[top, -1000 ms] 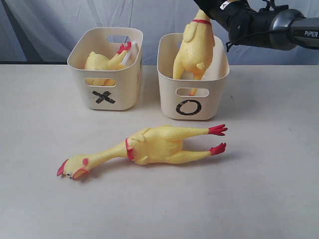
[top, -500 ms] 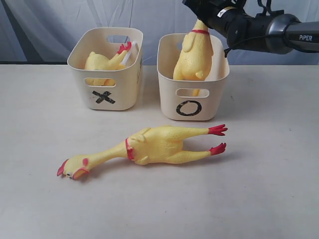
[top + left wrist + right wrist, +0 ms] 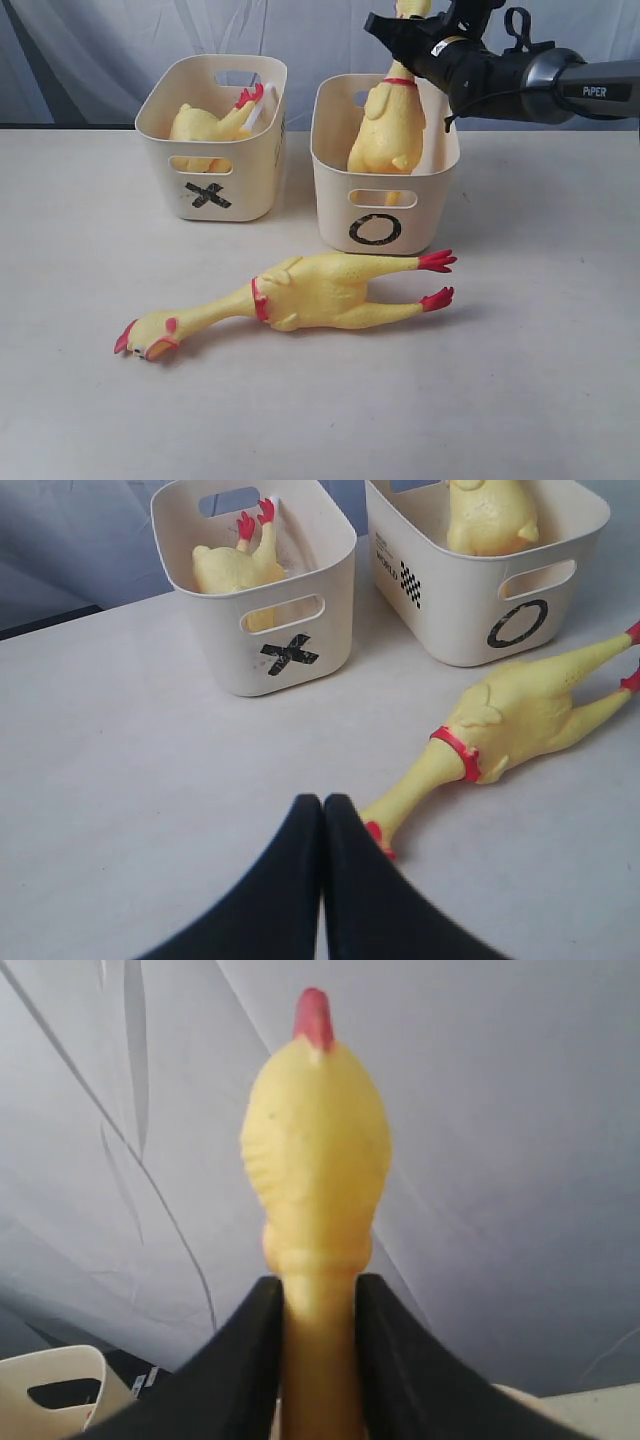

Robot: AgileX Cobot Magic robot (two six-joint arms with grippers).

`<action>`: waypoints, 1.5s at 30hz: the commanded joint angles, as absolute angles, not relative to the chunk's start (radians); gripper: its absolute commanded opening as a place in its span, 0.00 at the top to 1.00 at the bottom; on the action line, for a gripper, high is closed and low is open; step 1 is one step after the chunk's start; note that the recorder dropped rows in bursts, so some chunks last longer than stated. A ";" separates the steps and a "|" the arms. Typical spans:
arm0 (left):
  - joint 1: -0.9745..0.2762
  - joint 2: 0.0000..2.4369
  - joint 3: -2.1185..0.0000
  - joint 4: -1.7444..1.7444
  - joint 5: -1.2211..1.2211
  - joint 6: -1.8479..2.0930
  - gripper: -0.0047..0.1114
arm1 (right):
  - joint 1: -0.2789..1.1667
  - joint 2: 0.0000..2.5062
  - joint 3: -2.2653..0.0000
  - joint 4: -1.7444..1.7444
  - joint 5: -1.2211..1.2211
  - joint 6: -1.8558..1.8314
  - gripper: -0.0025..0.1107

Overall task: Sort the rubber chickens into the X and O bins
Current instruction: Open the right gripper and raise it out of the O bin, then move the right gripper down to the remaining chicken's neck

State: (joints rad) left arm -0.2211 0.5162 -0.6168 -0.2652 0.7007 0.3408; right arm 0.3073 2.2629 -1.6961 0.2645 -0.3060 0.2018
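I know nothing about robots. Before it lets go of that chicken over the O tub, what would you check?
1. Grip: the right end effector clamps the held chicken by the neck: ok.
2. Aim: the chicken's lower body sits inside the walls of the O bin: ok.
3. Feet resting on the bin floor: cannot tell, the wall hides them.
4. Other arm out of the way: the left end effector is shut, empty and away from the O bin: ok.
5. Sorting finished: not ok, the chicken on the table lies in front of the bins.
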 commanded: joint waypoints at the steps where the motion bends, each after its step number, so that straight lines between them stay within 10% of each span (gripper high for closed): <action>1: -0.221 0.511 -0.612 -0.274 0.697 0.343 0.96 | 0.305 2.260 -1.701 0.262 -0.351 0.200 0.62; 23: -0.221 0.511 -0.612 -0.272 0.695 0.343 0.96 | 0.305 2.111 -1.701 0.155 -0.159 0.193 0.55; 34: -0.221 0.511 -0.612 -0.270 0.695 0.343 0.96 | 0.365 1.966 -1.701 -0.093 0.163 0.143 0.98; 45: -0.221 0.511 -0.612 -0.261 0.699 0.343 0.96 | 0.531 1.908 -1.701 -0.097 0.359 -0.266 0.99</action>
State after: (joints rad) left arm -0.2211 0.5162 -0.6168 -0.2634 0.7007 0.3429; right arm 0.5054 1.9340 -1.6961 -0.0883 0.3280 -0.1758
